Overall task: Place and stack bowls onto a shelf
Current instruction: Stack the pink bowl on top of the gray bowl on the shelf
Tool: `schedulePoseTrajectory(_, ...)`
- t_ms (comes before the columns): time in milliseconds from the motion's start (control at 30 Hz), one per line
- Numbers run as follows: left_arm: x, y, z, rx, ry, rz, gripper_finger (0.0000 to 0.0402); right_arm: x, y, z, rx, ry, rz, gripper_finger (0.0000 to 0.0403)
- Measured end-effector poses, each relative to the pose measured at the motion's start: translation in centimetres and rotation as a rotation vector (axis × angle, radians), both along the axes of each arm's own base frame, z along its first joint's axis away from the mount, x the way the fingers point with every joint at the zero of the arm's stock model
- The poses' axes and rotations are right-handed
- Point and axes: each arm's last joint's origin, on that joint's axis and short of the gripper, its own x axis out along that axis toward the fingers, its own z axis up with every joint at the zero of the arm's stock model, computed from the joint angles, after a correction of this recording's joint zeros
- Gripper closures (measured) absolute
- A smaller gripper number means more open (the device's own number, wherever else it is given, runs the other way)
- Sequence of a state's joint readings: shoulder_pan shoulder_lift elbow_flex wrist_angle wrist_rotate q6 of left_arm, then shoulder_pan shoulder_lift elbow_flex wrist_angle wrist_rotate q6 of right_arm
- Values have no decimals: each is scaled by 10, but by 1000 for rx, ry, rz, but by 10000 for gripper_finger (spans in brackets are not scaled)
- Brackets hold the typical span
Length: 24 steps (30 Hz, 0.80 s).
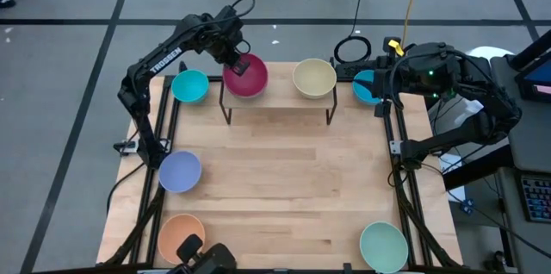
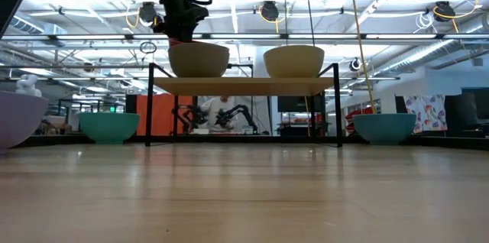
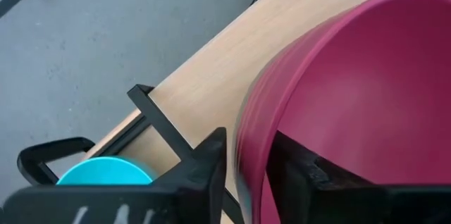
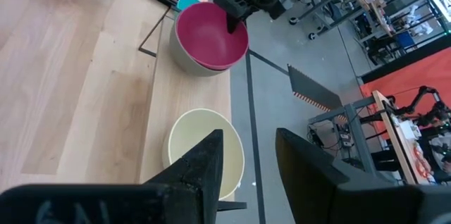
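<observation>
On shelf (image 1: 280, 115): left gripper (image 1: 238, 65) open around rim of magenta bowl (image 1: 250, 80), nested in grey bowl (image 4: 184, 56); cream bowl (image 1: 314, 77) alongside. Right gripper (image 4: 246, 155) hovers empty, fingers apart. Left on table: two blue, lavender (image 1: 180, 171), orange (image 1: 180, 236), mint (image 1: 383, 245).

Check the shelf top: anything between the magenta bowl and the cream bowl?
Nothing. Bare plank of the shelf separates the magenta bowl from the cream bowl; the high view shows it, and the low view confirms the gap.
</observation>
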<state>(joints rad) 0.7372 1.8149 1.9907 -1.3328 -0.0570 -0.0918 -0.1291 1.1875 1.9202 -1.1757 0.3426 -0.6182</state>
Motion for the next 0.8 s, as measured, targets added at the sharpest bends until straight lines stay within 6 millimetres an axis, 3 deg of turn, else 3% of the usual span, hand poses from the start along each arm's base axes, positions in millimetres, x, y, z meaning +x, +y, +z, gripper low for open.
schedulePoseTrajectory(500,-5,-7,9,25,-13,-15,256,2,0,4,-25,-40,10,277)
schedulePoseTrajectory(800,-5,-7,10,33,-5,-38,252,2,0,4,-25,-40,10,277)
